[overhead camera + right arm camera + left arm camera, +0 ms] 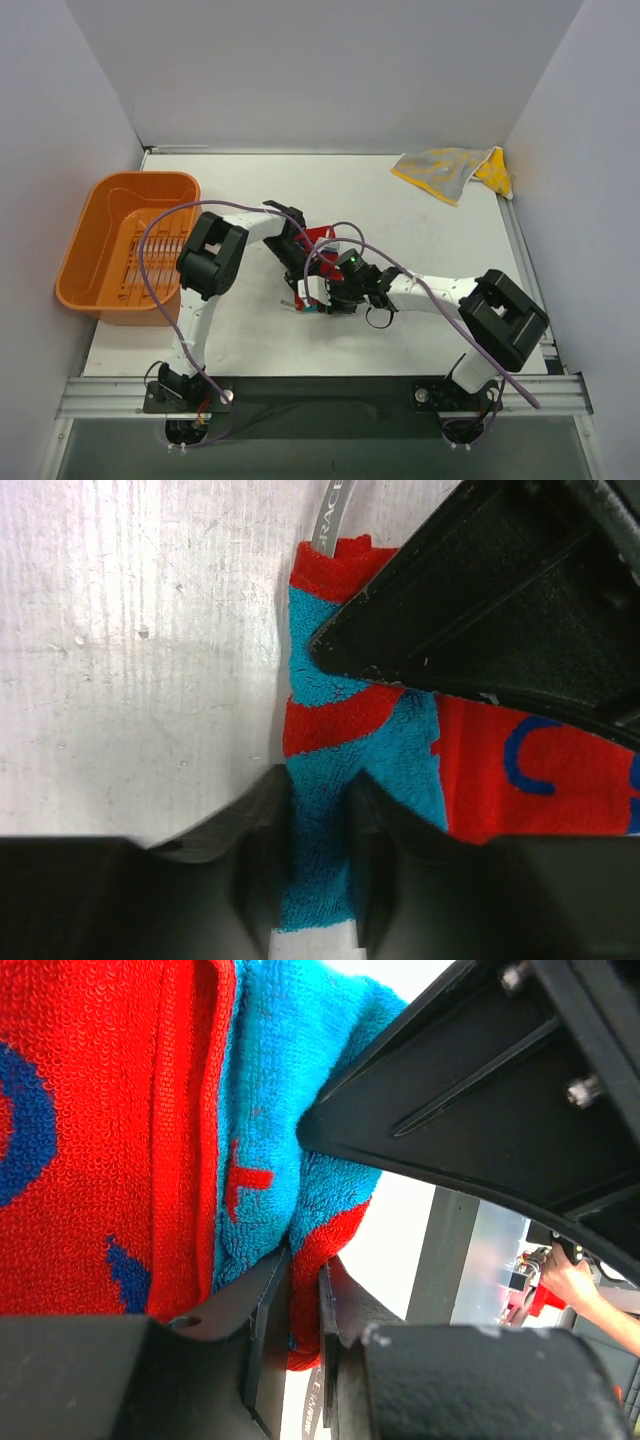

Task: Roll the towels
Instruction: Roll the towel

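The red and turquoise towel (319,238) lies bunched at the middle of the table, mostly hidden under both wrists. My left gripper (299,268) is shut on it; in the left wrist view a red fold of the towel (120,1110) is pinched at the gripper (303,1265). My right gripper (322,292) meets it from the right. In the right wrist view a turquoise edge of the towel (340,730) is squeezed at the gripper (318,815). The yellow towel (450,170) lies crumpled at the far right corner, away from both grippers.
An orange plastic tub (120,245) stands at the table's left edge, beside the left arm. White walls close in the table (250,340) on three sides. A purple cable loops over each arm.
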